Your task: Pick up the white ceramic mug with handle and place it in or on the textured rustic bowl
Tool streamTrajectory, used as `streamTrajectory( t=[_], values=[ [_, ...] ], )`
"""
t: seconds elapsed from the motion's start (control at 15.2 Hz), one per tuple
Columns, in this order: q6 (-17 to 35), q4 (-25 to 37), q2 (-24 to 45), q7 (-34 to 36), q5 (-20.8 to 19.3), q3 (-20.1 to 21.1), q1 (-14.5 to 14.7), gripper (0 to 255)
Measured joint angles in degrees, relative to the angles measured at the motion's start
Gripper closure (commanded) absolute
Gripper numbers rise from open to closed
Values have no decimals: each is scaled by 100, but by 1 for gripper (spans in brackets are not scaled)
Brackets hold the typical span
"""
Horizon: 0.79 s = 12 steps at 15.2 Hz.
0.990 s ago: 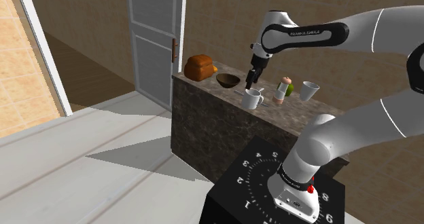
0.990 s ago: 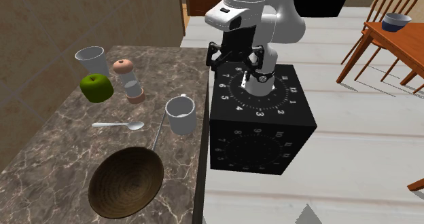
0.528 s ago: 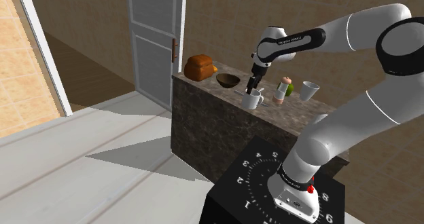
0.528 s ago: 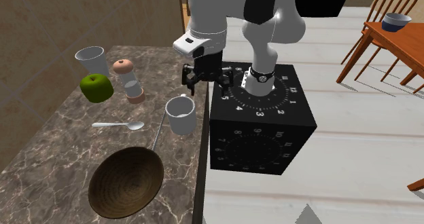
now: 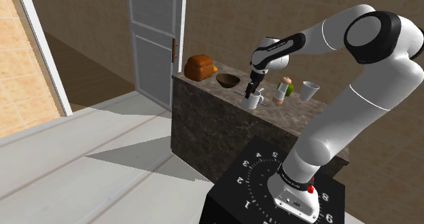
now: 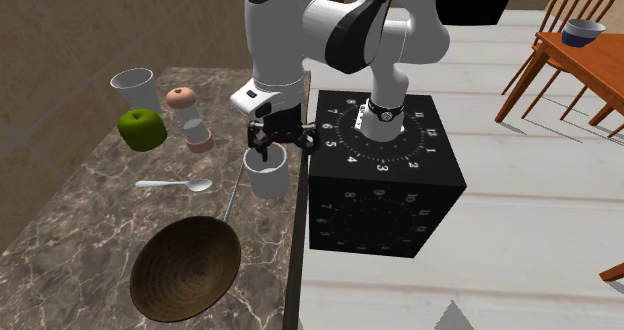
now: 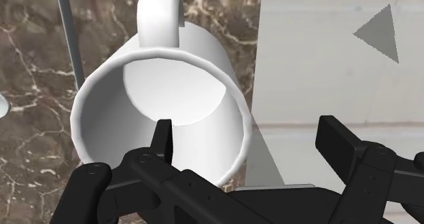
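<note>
The dark stone bench (image 6: 70,238) carries everything. The white arm (image 5: 370,46) bends far over it to reach straight down. The brown bowl (image 6: 185,268) sits empty near the bench's edge. The white mug (image 6: 266,174) stands upright close by. The claw (image 7: 248,131) is wide open, one finger inside the mug and one outside, ready, it seems, to pinch its wall.

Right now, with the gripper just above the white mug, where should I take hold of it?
Probably the rim wall a quarter turn from the handle, on the side by the bench's edge, coming straight down: the mug stands upright, mouth open, and the open gripper straddles that wall, one finger inside, one outside.
</note>
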Motion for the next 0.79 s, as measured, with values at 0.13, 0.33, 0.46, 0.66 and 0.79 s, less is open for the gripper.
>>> streamTrajectory(
  t=[0.13, 0.33, 0.46, 0.66, 0.79],
  values=[
    [183, -53, 142, -69, 75, -42, 19, 0],
    [367, -115, 278, -124, 154, -70, 43, 0],
    [399, -123, 302, -136, 169, -76, 46, 0],
    [409, -125, 311, -141, 175, -78, 47, 0],
    [409, -125, 311, -141, 175, -78, 47, 255]
  ],
)
